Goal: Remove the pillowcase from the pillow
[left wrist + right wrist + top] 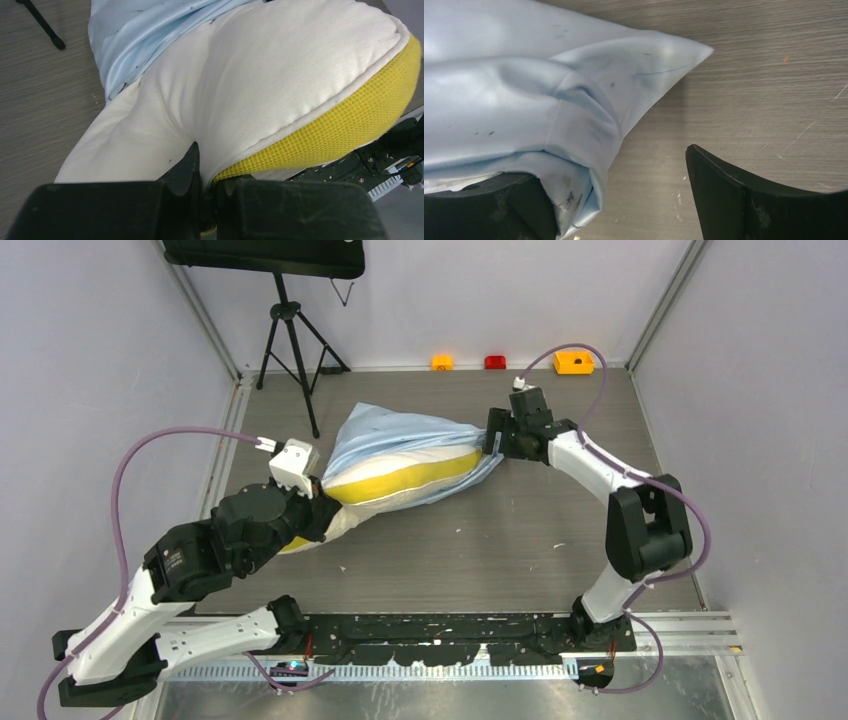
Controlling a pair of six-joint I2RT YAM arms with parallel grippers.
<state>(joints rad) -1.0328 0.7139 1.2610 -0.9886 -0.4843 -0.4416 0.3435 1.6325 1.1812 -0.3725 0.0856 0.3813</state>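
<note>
At the near left, a corner of the pillow is pinched between the closed jaws of the left gripper. Farther across the table, its far end is covered by the pillowcase — bunched fabric draped against one finger of the right gripper, jaws spread wide.

Noting black tripod standing far left on grey worktop, dark panel sitting atop it. Logging orange block, red block and yellow block lying spaced along the far edge.
</note>
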